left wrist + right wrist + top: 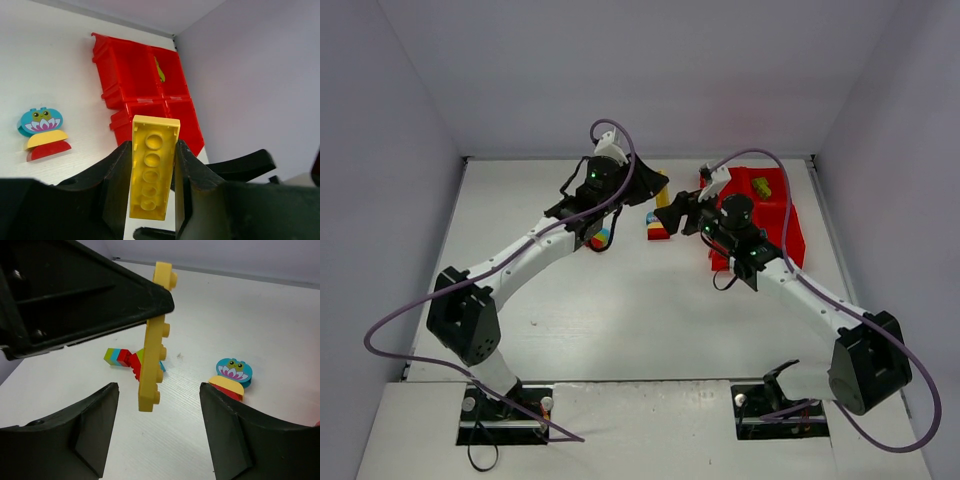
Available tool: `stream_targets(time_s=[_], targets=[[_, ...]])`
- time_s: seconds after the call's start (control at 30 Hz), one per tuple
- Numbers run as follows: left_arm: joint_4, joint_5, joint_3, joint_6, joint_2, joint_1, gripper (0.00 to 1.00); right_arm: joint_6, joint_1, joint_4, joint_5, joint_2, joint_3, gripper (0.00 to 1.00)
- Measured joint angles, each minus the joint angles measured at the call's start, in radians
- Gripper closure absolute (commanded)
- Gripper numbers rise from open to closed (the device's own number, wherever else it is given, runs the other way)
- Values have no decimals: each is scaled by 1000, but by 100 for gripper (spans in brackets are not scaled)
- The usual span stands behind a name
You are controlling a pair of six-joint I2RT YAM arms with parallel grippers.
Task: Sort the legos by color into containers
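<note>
My left gripper (650,187) is shut on a long yellow lego (152,167) and holds it upright above the table; it also shows in the top view (663,186). My right gripper (159,388) is open, its jaws on either side of the brick's lower end (152,355) without touching it. The red four-bin tray (792,238) lies to the right, with a yellow-green piece (160,72) in one far bin. A teal, yellow and red stack (231,377) and a mixed-colour cluster (122,359) lie on the table.
White walls close the table (620,300) at the back and sides. The right arm (800,285) runs along the tray's near-left side. A purple cable (760,160) loops over the tray.
</note>
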Motion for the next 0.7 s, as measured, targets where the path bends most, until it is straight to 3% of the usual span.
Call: stream_targets(time_s=[0.13,0.2,0.23,0.3,0.43,0.47,0.5,0.6,0.7], targets=[[16,0,-10,-10,-14,-1,94,1,7,2,5,12,0,51],[17,1,-14,-10,-14,-2,94,0,13,3,7,18,1,67],[17,1,-18,-10,-14,-3,94,-2,13,3,8,20,2,80],[17,0,-24,-10,-14,-7,94,-3,13,3,7,22,6,93],[26,-1,-26,-11,-17,-7,93,3,12,1,18,24,11,100],[26,-2,-26,-9,-17,-7,86,2,13,1,19,24,12,100],[23,-2,-26,-8,-18,-7,58,1,13,1,20,24,12,100],[5,-5,-26,11,-22,-8,21,-21,13,-2,35,29,14,100],[-63,-32,-26,40,-31,-6,15,-57,12,-18,69,40,30,100]])
